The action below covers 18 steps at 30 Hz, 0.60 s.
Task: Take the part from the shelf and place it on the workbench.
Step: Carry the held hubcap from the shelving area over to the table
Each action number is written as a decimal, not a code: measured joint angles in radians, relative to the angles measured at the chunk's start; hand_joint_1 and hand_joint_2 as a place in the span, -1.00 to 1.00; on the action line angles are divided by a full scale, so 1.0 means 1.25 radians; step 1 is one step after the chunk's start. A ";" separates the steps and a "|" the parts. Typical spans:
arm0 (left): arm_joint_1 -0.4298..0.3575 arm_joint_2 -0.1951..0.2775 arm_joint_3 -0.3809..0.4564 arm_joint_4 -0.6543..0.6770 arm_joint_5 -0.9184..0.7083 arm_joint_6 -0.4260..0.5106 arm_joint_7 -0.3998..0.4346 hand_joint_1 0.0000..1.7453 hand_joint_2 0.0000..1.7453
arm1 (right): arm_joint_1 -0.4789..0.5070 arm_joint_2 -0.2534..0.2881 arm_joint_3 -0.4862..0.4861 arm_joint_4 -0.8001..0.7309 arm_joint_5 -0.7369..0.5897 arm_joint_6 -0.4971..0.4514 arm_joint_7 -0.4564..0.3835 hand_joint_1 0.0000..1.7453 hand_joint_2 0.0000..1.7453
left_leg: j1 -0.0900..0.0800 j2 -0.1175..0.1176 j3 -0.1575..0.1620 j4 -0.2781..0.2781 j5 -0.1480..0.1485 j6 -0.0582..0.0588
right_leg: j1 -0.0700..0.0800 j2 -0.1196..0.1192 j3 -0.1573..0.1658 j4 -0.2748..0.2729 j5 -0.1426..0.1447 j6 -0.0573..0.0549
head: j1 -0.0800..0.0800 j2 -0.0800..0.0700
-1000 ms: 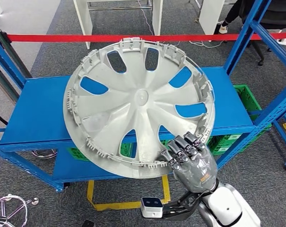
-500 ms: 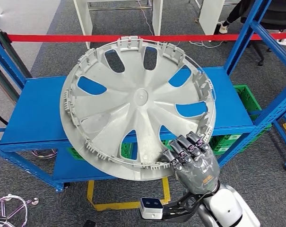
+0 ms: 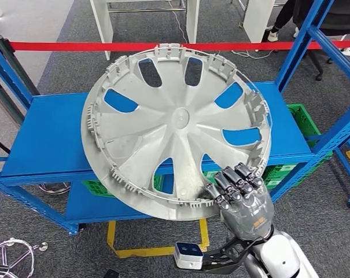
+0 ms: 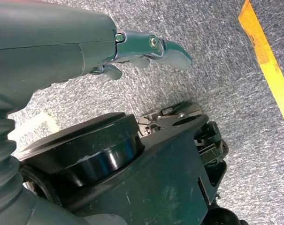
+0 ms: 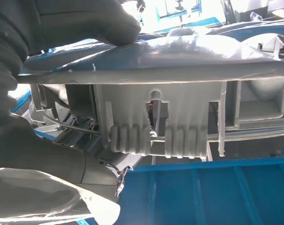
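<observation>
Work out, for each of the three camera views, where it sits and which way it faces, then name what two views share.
Head view: high on the body, facing forward and down at the round grey plastic wheel cover above the blue metal shelf; the right hand grips its near rim.
Left wrist view: behind the hanging left hand, facing the grey carpet floor.
Right wrist view: behind the right hand, facing the cover's ribbed rim edge-on.
Shared: head and right wrist views both show wheel cover, shelf and right hand.

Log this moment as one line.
right robot hand: grips hubcap rim | hubcap: tilted above blue shelf | left robot hand: hanging, holds nothing
</observation>
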 joint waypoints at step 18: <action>-0.011 -0.002 -0.032 -0.001 -0.046 0.023 0.032 -1.00 1.00 | 0.044 0.003 -0.046 -0.043 0.000 -0.002 0.024 1.00 1.00 | 0.002 0.002 -0.010 0.003 0.003 -0.008 | 0.005 -0.004 -0.047 0.020 0.032 -0.015 | 0.004 0.000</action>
